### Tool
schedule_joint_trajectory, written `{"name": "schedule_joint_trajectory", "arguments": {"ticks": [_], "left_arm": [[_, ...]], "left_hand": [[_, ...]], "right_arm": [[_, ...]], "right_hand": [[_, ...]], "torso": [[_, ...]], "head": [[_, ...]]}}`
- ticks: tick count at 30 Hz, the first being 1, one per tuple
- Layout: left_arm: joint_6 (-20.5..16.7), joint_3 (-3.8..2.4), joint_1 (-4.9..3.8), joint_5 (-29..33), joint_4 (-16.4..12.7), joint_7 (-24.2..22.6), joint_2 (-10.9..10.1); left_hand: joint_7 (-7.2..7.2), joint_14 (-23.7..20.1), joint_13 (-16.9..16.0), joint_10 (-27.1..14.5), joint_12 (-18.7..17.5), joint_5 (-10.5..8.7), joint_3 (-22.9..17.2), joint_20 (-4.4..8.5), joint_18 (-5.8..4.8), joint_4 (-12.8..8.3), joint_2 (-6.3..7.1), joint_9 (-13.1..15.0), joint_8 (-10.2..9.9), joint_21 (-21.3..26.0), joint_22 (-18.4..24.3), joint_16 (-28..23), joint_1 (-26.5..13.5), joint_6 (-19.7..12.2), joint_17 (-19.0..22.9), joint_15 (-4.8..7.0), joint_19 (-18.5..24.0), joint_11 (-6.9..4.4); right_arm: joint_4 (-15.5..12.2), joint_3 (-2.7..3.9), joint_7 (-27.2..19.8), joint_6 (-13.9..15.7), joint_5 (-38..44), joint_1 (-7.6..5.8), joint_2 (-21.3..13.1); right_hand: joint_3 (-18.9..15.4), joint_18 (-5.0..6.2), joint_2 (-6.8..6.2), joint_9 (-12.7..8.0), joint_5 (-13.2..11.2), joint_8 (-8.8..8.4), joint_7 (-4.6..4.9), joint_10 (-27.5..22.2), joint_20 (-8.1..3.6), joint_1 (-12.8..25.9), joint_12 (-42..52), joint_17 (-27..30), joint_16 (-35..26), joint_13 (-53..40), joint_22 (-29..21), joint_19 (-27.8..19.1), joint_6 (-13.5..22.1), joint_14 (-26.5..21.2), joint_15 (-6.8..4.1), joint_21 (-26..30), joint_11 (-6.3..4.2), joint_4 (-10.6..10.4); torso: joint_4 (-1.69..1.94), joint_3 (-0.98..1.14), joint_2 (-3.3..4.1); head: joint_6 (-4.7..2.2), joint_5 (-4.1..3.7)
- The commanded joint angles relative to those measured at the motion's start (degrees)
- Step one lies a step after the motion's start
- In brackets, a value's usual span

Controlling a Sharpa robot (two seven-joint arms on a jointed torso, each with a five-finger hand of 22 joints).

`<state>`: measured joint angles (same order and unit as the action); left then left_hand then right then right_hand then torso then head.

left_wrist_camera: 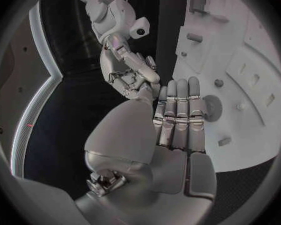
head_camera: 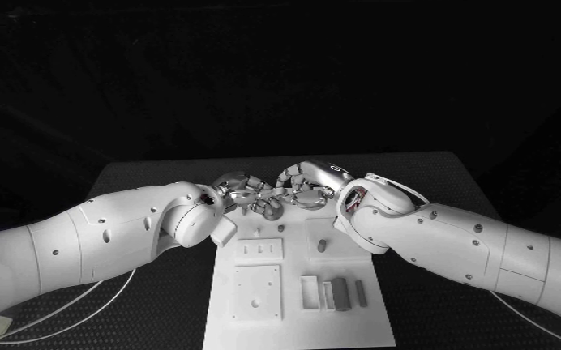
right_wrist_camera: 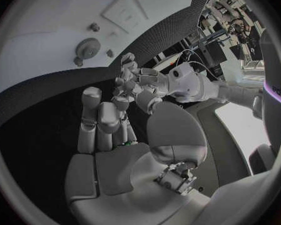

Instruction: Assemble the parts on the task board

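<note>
Looking down from the head, both hands meet over the task board's (head_camera: 293, 317) far end, left hand (head_camera: 240, 190) and right hand (head_camera: 306, 186) nearly touching; their hold I cannot tell. Left wrist: fingers (left_wrist_camera: 178, 116) straight, empty. Right wrist: fingers (right_wrist_camera: 97, 120) curled, empty. Grey parts (head_camera: 339, 292) lie nearer; reach slowly.

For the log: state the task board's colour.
White: the task board shows best in the head view, against the black table.

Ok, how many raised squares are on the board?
2. The small square lies on the board beside the left hand; the big square lies nearer the robot. That hand and the right hand cover the far end, so others may be hidden.
</note>
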<state>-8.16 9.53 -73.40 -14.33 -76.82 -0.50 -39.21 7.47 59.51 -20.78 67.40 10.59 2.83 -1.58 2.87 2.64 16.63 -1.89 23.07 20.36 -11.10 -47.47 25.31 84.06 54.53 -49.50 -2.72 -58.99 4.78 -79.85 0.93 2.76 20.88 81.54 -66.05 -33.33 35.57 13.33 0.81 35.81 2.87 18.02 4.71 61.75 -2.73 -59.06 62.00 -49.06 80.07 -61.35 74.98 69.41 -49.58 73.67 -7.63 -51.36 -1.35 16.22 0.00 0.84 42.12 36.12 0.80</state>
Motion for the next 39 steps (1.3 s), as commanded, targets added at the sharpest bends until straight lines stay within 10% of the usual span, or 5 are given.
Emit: {"name": "schedule_joint_trajectory", "arguments": {"ticks": [1, 21, 39], "left_arm": [[0.4, -0.02, 0.0, 0.2, -0.1, -0.6, 0.0], [0.5, -0.04, 0.0, 5.1, -0.1, 0.1, 0.2], [1.2, -0.04, 0.0, 7.6, 0.0, 0.9, 0.1]], "left_hand": [[-0.18, 0.6, -0.2, 0.7, 0.4, 0.06, -0.4, -0.09, 0.1, -0.1, 0.04, 0.2, 0.3, 0.1, -0.2, 0.5, 0.8, 0.6, -0.3, -0.01, -0.4, -0.1], [-1.58, 1.4, -2.6, 2.9, 1.0, 0.06, -2.0, 0.85, -0.94, -0.5, 0.7, 2.1, 1.0, 0.0, -1.9, 3.0, 8.7, 2.6, -3.4, 0.94, -0.5, -1.18], [-1.73, 1.3, -3.9, 3.2, 0.6, 0.23, -3.2, 1.15, -1.39, -0.4, 1.95, 3.4, 0.6, 0.3, -2.9, 3.2, 7.1, 2.9, -4.7, 1.13, -0.1, -1.34]], "right_arm": [[0.0, 0.05, -0.3, -1.0, -0.1, 0.0, 0.0], [2.0, 0.02, 0.0, -1.6, 0.4, 0.01, 1.4], [2.4, 0.0, -0.1, -1.8, 0.5, 0.05, 1.6]], "right_hand": [[0.0, 1.66, 0.51, 0.1, 0.0, 0.16, -0.06, 0.0, -0.56, 0.3, 0.2, 0.0, 0.0, 0.0, 0.8, 0.0, -9.8, -0.1, -0.25, -0.1, -0.36, 0.3], [0.0, 1.66, 0.5, 0.2, 0.0, 0.13, -0.05, 0.0, -0.56, 0.3, 0.1, 0.0, 0.0, 0.0, 0.8, 0.0, -9.8, -0.1, -0.25, 0.0, -0.35, 0.3], [0.0, 1.67, 0.5, 0.2, 0.0, 0.11, -0.05, 0.0, -0.56, 0.3, 0.1, 0.0, 0.0, 0.0, 0.8, 0.0, -9.8, -0.1, -0.25, 0.0, -0.35, 0.3]], "torso": [[-0.03, 0.0, -0.01], [0.0, 0.0, -0.01], [-0.06, 0.0, -0.01]], "head": [[0.04, 0.08], [0.14, 0.01], [0.27, -0.1]]}}
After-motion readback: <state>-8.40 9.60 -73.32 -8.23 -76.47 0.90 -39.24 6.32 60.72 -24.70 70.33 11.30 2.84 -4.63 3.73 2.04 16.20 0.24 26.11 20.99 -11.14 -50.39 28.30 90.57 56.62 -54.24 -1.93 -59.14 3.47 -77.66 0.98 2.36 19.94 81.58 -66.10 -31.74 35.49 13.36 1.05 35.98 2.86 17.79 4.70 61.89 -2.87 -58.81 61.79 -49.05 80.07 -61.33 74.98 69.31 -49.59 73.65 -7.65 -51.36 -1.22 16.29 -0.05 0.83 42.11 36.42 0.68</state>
